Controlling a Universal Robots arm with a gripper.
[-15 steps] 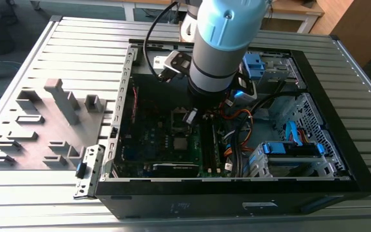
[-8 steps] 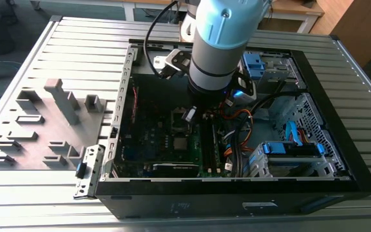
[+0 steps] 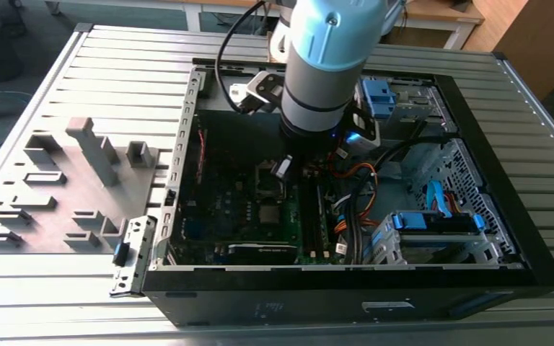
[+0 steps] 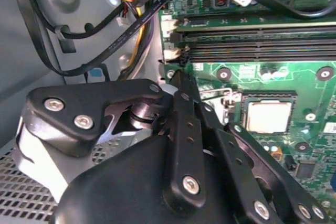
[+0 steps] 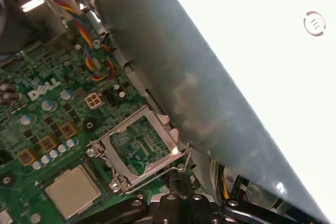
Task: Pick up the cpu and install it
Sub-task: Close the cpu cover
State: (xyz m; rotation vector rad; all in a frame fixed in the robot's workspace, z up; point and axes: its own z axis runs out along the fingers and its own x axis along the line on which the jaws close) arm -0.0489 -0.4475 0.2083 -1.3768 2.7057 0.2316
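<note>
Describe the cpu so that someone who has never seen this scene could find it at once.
Start at the open black computer case on the slatted table and look at the green motherboard inside. The cpu lies in its socket to the left of the long memory slots. It is the only pale silvery flat square on the board.

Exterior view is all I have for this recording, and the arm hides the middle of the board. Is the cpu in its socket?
Observer: Yes. In the second wrist view the cpu lies flat in the socket, silvery top up.
Operator: Is the cover closed over it?
Observer: No. In the first wrist view the metal cover frame is swung open beside the cpu.
Operator: Is the gripper touching the cpu?
Observer: No. The gripper is apart from it, near the end of the memory slots.
</note>
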